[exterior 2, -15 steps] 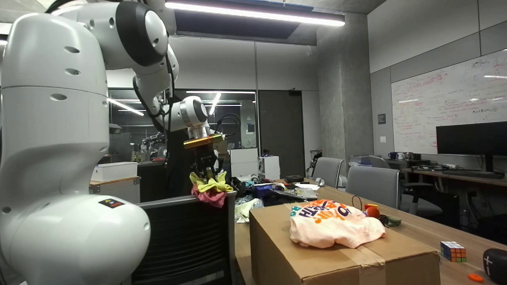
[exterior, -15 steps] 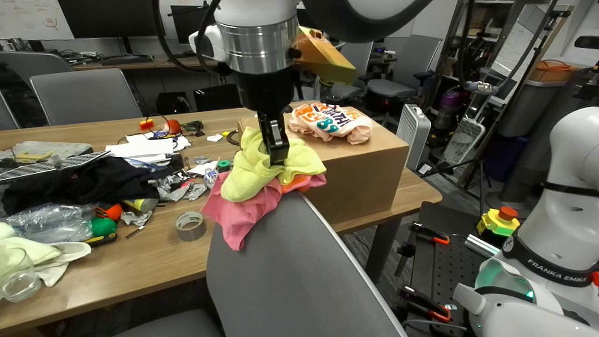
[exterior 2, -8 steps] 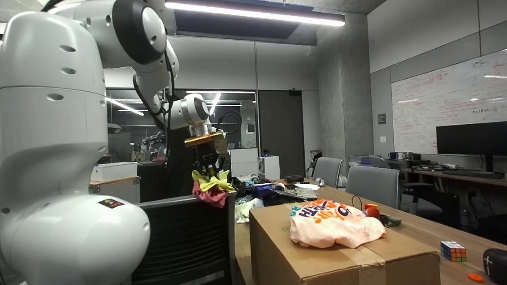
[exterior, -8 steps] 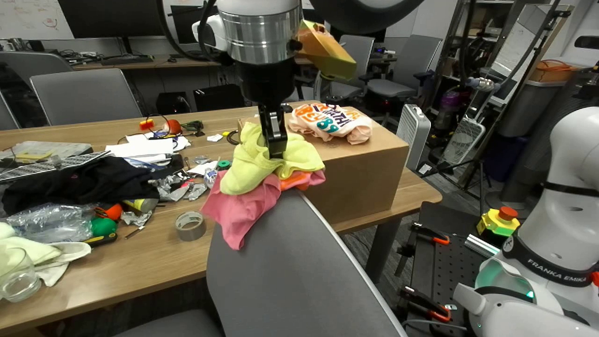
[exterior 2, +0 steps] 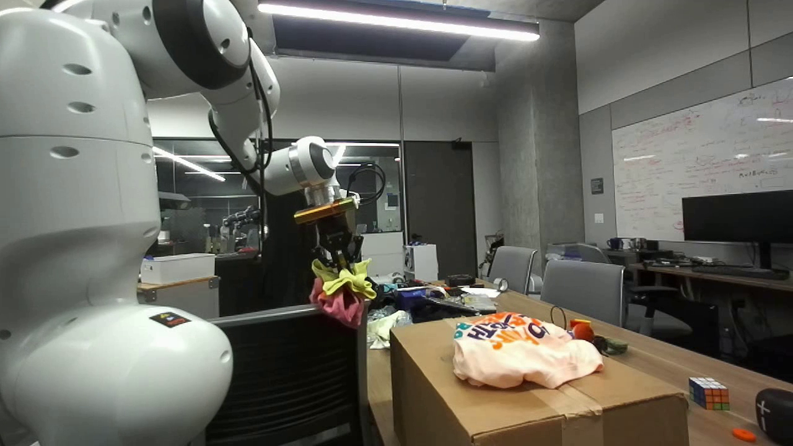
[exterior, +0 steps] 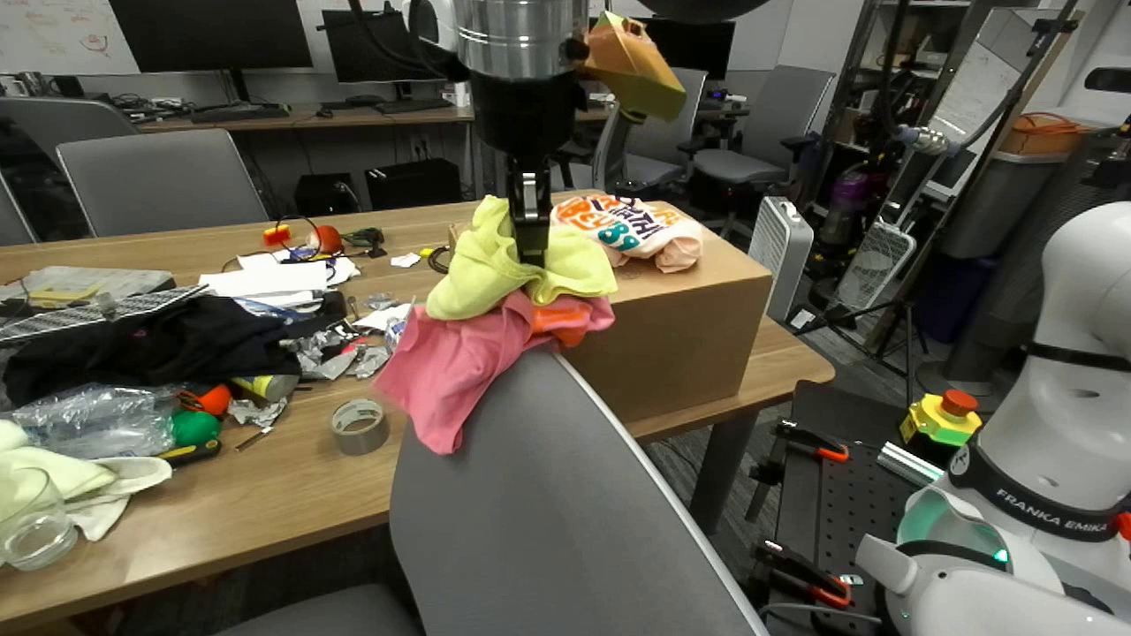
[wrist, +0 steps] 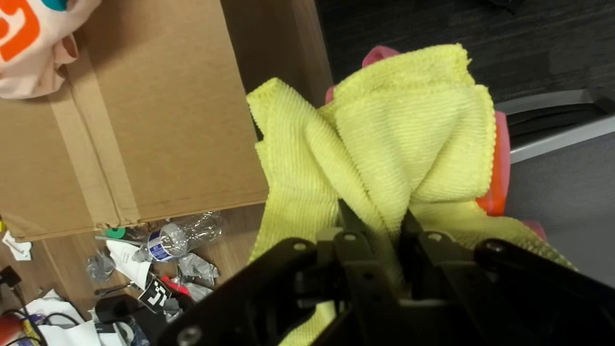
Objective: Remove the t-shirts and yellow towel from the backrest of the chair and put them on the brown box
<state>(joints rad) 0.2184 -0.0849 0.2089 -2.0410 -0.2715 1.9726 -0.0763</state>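
Over a top corner of the chair [exterior: 539,495], the hand [wrist: 376,218] grips the yellow towel [wrist: 384,149], the pink shirt [exterior: 455,367] bunched beneath. The lettered shirt [exterior 2: 526,356] lies on the brown box [exterior: 680,344] near the chair. If the pink shirt isn't pinched too, it could drop off.

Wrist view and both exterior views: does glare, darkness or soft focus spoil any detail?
Wrist view: the gripper is dark and slightly soft, losing detail, while the yellow towel shows its ribbed weave; in an exterior view, the ceiling light is blown out and pale glare streaks mark the whiteboard; in an exterior view, bright highlights run over the silver collar above the gripper.
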